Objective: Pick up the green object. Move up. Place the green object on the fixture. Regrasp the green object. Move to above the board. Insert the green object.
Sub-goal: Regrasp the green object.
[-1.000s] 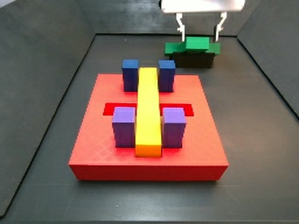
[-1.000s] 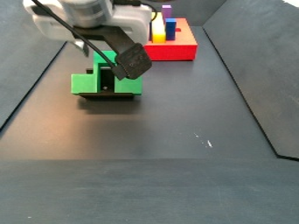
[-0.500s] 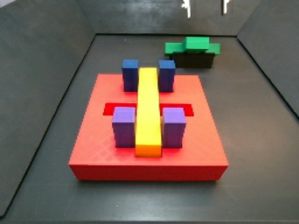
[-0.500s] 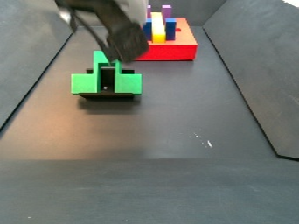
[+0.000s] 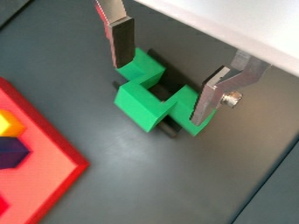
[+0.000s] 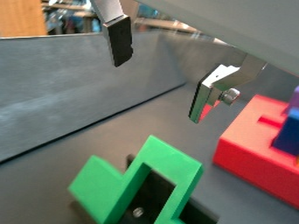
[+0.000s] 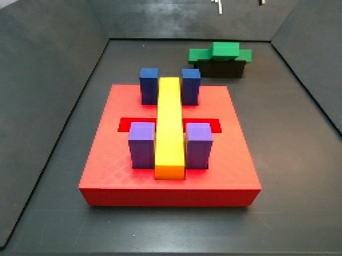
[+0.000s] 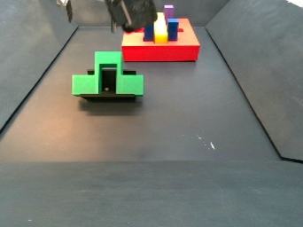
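Green object (image 5: 156, 94) resting on the dark fixture (image 7: 222, 68), on the floor beyond the red board (image 7: 170, 150), well apart from it. Gripper (image 5: 166, 72) high above the green piece, jaws spread wide with nothing between the fingers (image 6: 118, 40); only fingertips showing at the upper edge in one side view, part of the dark gripper body in the other.

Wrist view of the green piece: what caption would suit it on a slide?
Open gripper hovers above the green object, which rests on the dark fixture beside the red board.
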Available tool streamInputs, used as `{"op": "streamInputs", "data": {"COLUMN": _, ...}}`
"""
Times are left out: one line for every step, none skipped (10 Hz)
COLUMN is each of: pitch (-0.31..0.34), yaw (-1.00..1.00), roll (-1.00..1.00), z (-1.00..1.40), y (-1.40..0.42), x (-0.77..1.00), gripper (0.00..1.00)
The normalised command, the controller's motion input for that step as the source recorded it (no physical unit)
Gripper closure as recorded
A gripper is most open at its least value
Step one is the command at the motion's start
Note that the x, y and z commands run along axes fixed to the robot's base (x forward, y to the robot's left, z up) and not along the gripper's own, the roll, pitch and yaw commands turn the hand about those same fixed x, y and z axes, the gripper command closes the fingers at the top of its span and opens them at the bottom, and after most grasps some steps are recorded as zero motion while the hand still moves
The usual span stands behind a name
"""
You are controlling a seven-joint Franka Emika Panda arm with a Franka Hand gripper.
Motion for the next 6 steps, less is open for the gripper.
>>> {"op": "streamInputs", "data": {"pitch": 0.0, "yaw": 0.37, "roll": 1.0, "z": 0.02, "y": -0.01, "x": 0.07, "gripper": 0.0}}
{"op": "streamInputs", "data": {"pitch": 0.134, "yaw": 0.37, "roll": 1.0, "z": 0.03, "y": 0.0, "x": 0.2, "gripper": 0.0}}
{"op": "streamInputs", "data": {"pitch": 0.249, "yaw": 0.34, "roll": 1.0, "z": 0.02, "y": 0.0, "x": 0.24, "gripper": 0.0}}
{"op": "streamInputs", "data": {"pitch": 0.331, "yaw": 0.31, "roll": 1.0, "z": 0.05, "y": 0.0, "x": 0.25, "gripper": 0.0}}
{"op": "streamInputs", "data": {"pitch": 0.371, "yaw": 0.3, "roll": 1.0, "z": 0.08, "y": 0.0, "x": 0.23, "gripper": 0.0}}
{"op": "streamInputs", "data": {"pitch": 0.394, "yaw": 0.29, "roll": 1.0, "z": 0.11, "y": 0.0, "x": 0.21, "gripper": 0.0}}
